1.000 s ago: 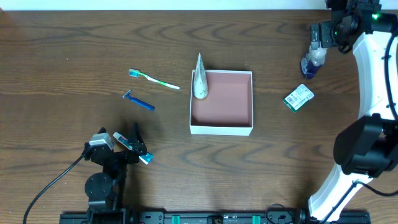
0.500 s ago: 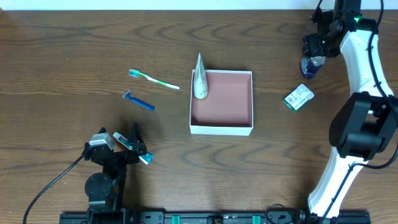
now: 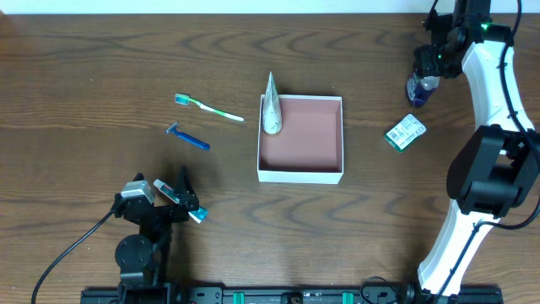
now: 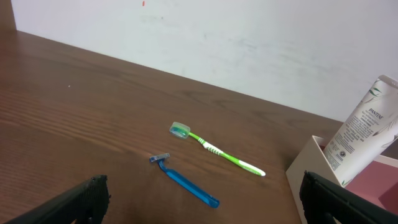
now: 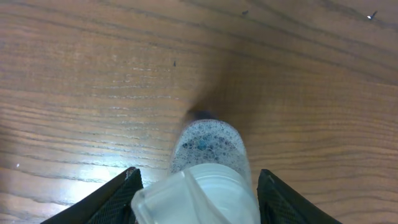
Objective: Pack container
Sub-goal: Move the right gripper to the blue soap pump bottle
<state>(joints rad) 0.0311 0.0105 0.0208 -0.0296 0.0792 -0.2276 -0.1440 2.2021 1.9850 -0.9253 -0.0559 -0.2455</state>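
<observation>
The container [image 3: 300, 176] is a shallow white-walled box with a pink inside, at the table's middle. A white tube [image 3: 270, 110] leans on its left wall, also seen in the left wrist view as a tube [image 4: 364, 134] over the container's corner [image 4: 305, 171]. At the far right stands a small bottle [image 3: 422, 86] of blue liquid with a white cap. My right gripper [image 5: 196, 186] reaches down over the bottle [image 5: 208, 155], and its fingers [image 5: 118, 196] are part open on both sides of the cap. My left gripper [image 4: 202, 196] rests wide open near the front left, holding nothing.
A green toothbrush [image 3: 209, 107] and a blue razor [image 3: 189, 137] lie left of the container. They also show ahead of the left gripper as toothbrush [image 4: 217, 151] and razor [image 4: 186, 183]. A green-and-white packet [image 3: 405, 133] lies right of the container, below the bottle.
My right gripper came down over the bottle and its fingers closed in on the cap. The left arm and the other items stayed still.
</observation>
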